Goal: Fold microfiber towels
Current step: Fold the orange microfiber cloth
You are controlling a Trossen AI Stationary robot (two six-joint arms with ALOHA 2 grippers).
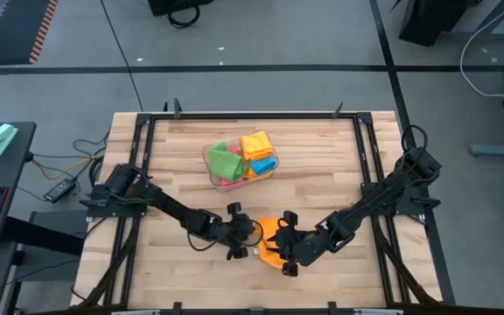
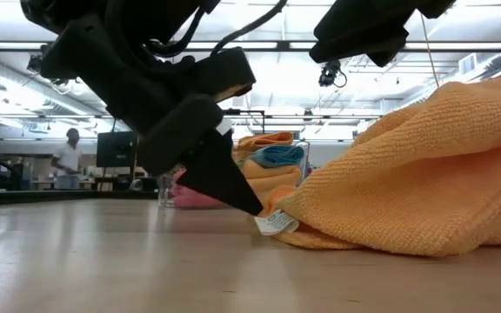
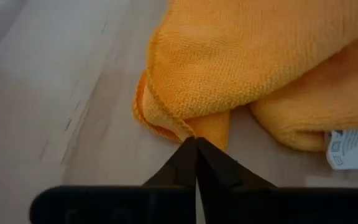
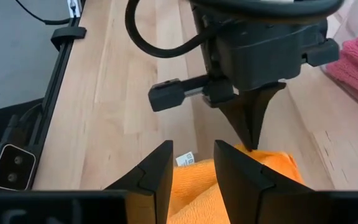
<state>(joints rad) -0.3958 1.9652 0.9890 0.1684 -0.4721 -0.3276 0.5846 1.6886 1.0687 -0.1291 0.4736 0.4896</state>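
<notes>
Both arms are matte black, built of boxy jointed segments with looping black cables. The left gripper has tapering, wedge-shaped fingers below a blocky housing; the right gripper has angular black fingers.

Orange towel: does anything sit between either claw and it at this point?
Nothing visible does. The left claw is shut on the edge of the orange towel, beside its white tag. The right claw rests over the same towel, fingers apart. The clear bin stands apart, farther back.
</notes>
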